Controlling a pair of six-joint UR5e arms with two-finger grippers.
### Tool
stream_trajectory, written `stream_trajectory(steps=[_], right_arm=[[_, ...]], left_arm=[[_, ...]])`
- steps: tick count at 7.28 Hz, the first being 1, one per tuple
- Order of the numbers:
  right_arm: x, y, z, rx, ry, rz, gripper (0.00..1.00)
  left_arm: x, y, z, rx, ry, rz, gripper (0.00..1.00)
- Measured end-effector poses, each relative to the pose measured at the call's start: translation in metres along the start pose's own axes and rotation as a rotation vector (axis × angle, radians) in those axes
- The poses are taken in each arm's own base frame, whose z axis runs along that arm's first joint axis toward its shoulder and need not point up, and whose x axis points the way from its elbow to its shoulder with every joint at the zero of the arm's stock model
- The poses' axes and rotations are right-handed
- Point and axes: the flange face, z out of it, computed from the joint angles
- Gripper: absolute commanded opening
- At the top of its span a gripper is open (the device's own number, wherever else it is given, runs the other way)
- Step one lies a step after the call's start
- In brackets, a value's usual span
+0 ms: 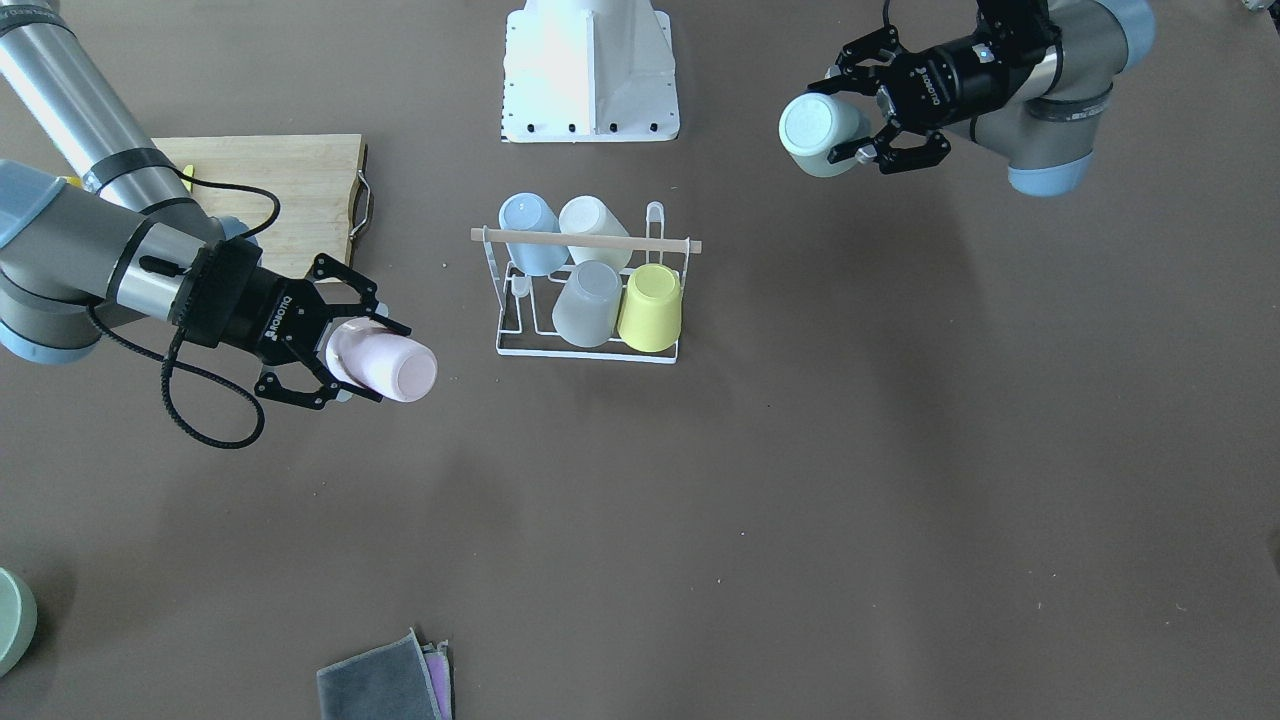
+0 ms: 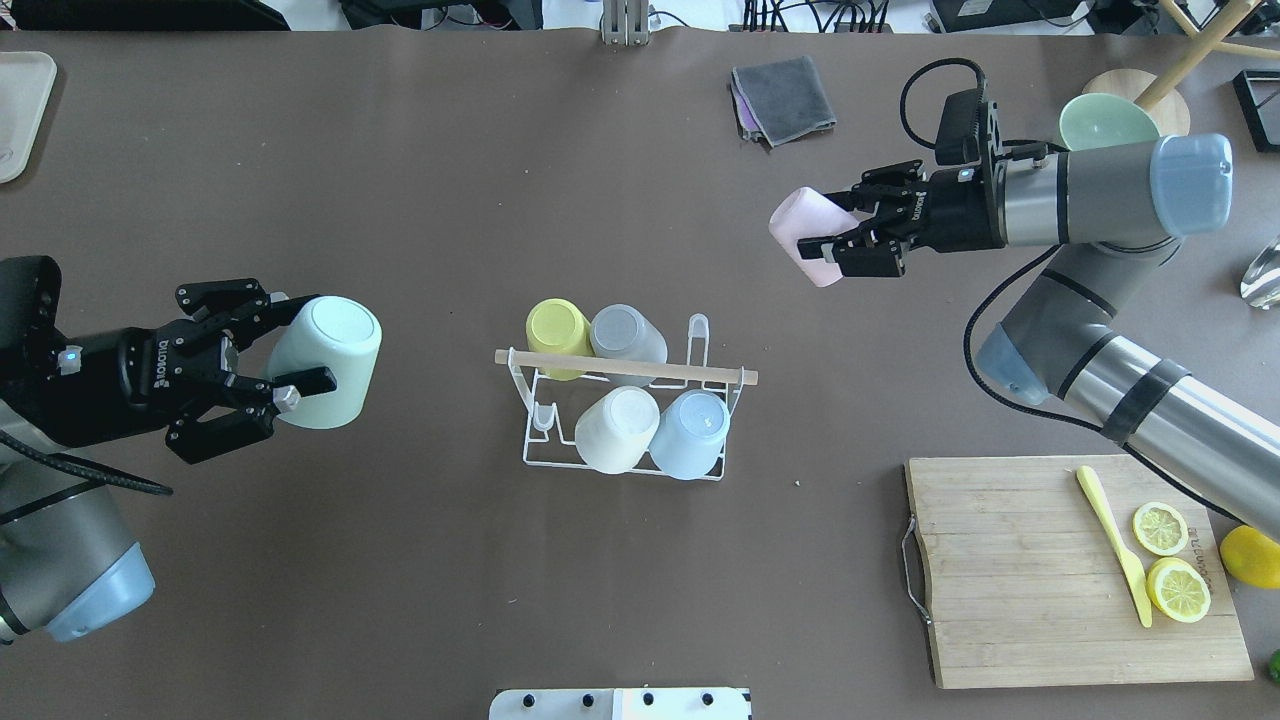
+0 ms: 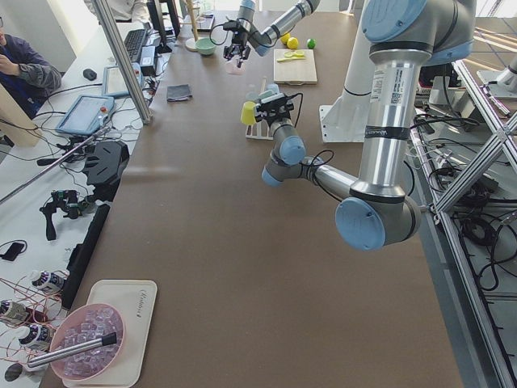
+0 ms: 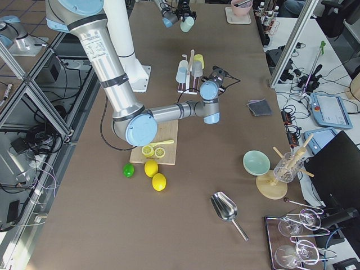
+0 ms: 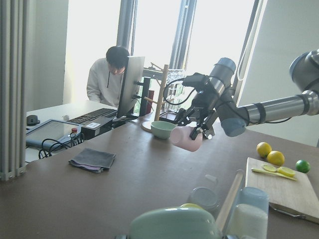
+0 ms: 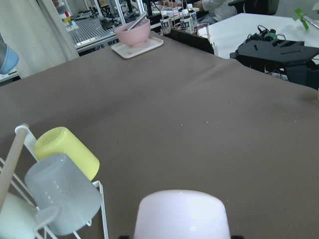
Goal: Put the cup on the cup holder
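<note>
Overhead exterior: four cups [image 2: 617, 430] sit on the cup holder [image 2: 720, 375]; left gripper [image 2: 300, 345] pinches a mint cup [image 2: 340, 340], right gripper [image 2: 838, 225] a pink cup [image 2: 805, 235], neither yet placed.

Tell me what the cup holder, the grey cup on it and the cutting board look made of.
Cup holder: thin white wire, likely painted or coated metal, with a pale wooden bar on top.
Grey cup: probably frosted plastic, matte and slightly translucent.
Cutting board: light wood with visible grain and plank seams; its handle looks like metal wire.
</note>
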Motion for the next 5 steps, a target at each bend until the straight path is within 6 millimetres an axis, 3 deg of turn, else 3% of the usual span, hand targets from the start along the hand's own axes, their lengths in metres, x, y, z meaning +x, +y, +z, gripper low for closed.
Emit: stream_trajectory(steps=[2, 3, 5], right_arm=[[-0.023, -0.017, 0.012, 0.206, 0.015, 0.007, 0.58], [-0.036, -0.014, 0.016, 0.299, 0.015, 0.009, 0.58], [-0.062, -0.002, 0.030, 0.436, 0.018, 0.019, 0.58]], left_arm=[[0.019, -0.006, 0.038, 0.081, 0.035, 0.075, 0.02], [0.026, -0.007, 0.062, 0.122, 0.057, 0.129, 0.02], [0.025, 0.016, 0.099, 0.213, 0.076, 0.187, 0.04]])
